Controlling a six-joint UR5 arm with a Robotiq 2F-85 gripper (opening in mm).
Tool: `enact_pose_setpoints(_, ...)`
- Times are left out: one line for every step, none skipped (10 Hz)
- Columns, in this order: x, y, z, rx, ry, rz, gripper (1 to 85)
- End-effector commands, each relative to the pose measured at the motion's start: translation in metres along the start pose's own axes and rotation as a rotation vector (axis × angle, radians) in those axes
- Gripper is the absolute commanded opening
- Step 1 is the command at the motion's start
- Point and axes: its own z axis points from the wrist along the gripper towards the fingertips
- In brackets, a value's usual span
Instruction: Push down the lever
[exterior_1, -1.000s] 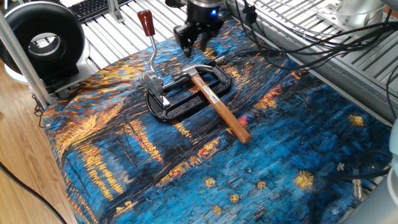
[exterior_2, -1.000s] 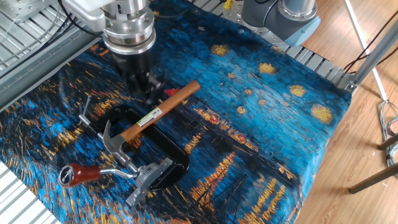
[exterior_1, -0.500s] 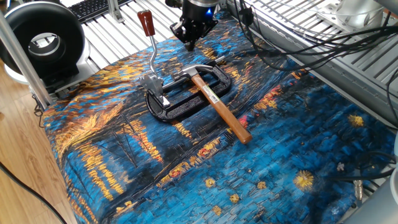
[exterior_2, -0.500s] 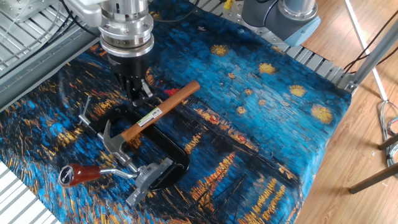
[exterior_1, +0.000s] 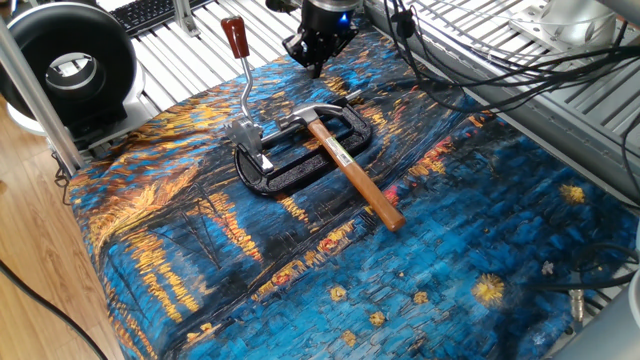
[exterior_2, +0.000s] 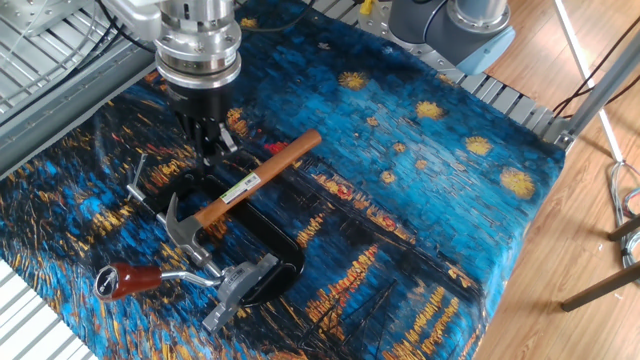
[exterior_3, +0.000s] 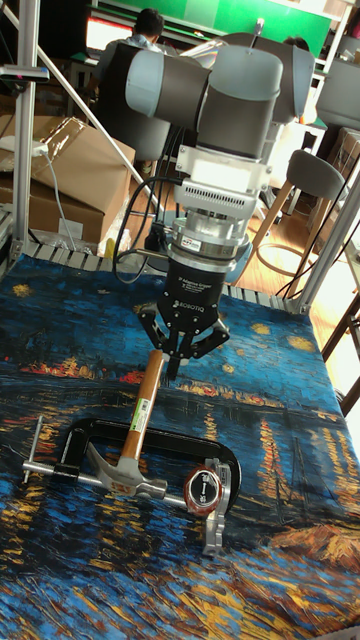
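While the lever (exterior_1: 241, 88) is standing untouched, its dark red end pointing up beside its bracket on the black oval base (exterior_1: 300, 155), the tool (exterior_1: 318, 62) in one fixed view is sitting a little higher and further toward the far edge of the worktop (exterior_1: 300, 250) than it was a second ago, its fingers drawn together where they were spread before. It is gripping nothing. That reads as a reset: the tool is lining up to press with closed tips rather than grasp, and the push itself is not yet begun.

Seen from the other fixed view, the tool (exterior_2: 208, 150) is hanging just above the far end of the clamp-like base, near the hammer (exterior_2: 235, 195), well apart from the lever's red end (exterior_2: 120, 281), which is lying toward the near corner.

From the tall fixed view, the tool (exterior_3: 177, 362) is showing its fingers pinched to a point over the hammer handle, empty.

Counting: one lever, one hammer, one black base, one tool.
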Motion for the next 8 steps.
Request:
enact_pose_setpoints(-0.0021,0.0012,0.0005,-0.009,-0.006,0.012,1.7)
enact_pose_setpoints(-0.0019,0.0030,0.0011,-0.015,-0.005,0.016,1.7)
enact_pose_setpoints(-0.0009,0.0027,0.0021,-0.013,-0.001,0.014,1.7)
enact_pose_setpoints(-0.0006,0.0029,0.0028,-0.013,0.001,0.010,1.7)
enact_pose_setpoints(-0.0004,0.0036,0.0032,-0.014,0.001,0.004,1.7)
enact_pose_setpoints(-0.0010,0.0038,0.0030,-0.016,-0.002,-0.003,1.7)
enact_pose_setpoints(-0.0011,0.0022,0.0033,-0.012,-0.002,-0.010,1.7)
enact_pose_setpoints(-0.0015,0.0030,0.0040,-0.014,-0.004,-0.012,1.7)
